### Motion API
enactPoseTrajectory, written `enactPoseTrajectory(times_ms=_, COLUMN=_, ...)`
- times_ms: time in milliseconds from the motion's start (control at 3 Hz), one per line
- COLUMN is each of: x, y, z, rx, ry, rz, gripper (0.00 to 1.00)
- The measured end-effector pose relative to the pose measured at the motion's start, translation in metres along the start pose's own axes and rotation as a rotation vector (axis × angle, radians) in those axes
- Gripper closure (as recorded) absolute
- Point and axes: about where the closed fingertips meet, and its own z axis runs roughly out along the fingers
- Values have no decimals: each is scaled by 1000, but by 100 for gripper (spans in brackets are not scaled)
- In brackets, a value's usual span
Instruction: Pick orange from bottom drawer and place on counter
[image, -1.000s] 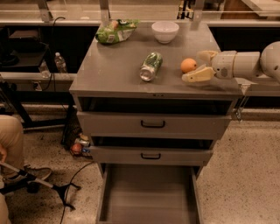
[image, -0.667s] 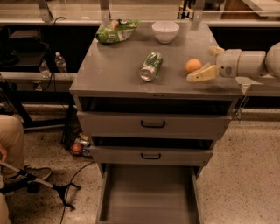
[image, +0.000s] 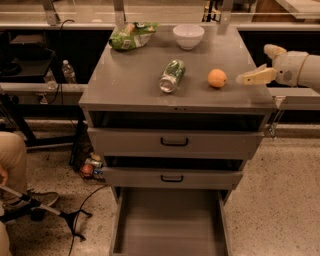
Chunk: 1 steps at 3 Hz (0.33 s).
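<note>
The orange (image: 217, 78) rests on the counter (image: 130, 80), toward its right side. My gripper (image: 263, 63) is to the right of the orange, at the counter's right edge, open and empty, with a clear gap between it and the fruit. One pale finger (image: 255, 76) points toward the orange and the other (image: 274, 50) sits behind it. The bottom drawer (image: 170, 220) is pulled out at the foot of the cabinet, and its grey tray shows nothing inside.
A green can (image: 171, 76) lies on its side left of the orange. A white bowl (image: 188, 36) and a green bag (image: 132, 36) sit at the counter's back. Two upper drawers (image: 174, 142) stand slightly ajar. Floor clutter (image: 89, 167) and a person's leg (image: 12, 160) are at left.
My gripper has drawn back to the right, away from the orange. The orange stays where it was on the counter.
</note>
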Motion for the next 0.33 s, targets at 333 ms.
enactPoseTrajectory(times_ms=333, x=0, y=-30, z=-41, rx=101, ry=-27, rz=-3, gripper=0)
